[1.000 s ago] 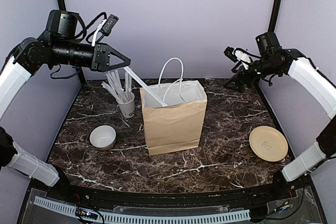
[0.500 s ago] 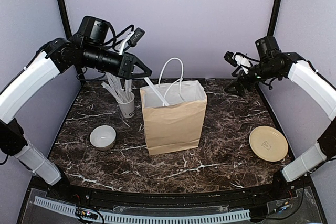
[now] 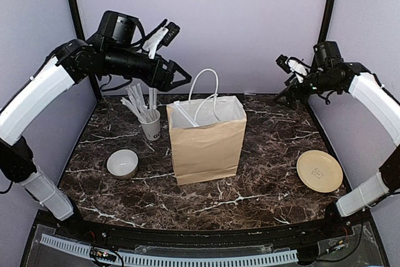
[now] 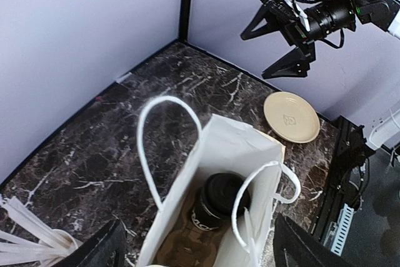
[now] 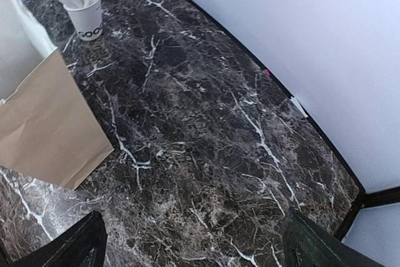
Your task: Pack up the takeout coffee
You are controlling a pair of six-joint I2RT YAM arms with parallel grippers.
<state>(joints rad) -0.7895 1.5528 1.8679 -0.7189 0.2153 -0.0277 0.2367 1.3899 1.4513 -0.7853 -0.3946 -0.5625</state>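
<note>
takeout coffee [image 4: 219, 203] in bag [image 3: 206, 145], bowl [image 3: 122, 163] left, plate [image 3: 319, 171] right

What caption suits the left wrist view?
Black lidded cup sitting inside the open bag, seen from above.

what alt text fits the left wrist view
Looking down into an open paper bag with white handles, a black lidded cup at its bottom. Past the bag, a tan plate lies on the dark marble table, and the right gripper hangs open at upper right.

Marble table [image 3: 262, 186] holds bag [image 3: 206, 145], bowl [image 3: 122, 164], cup [image 3: 150, 127], plate [image 3: 319, 171]
</note>
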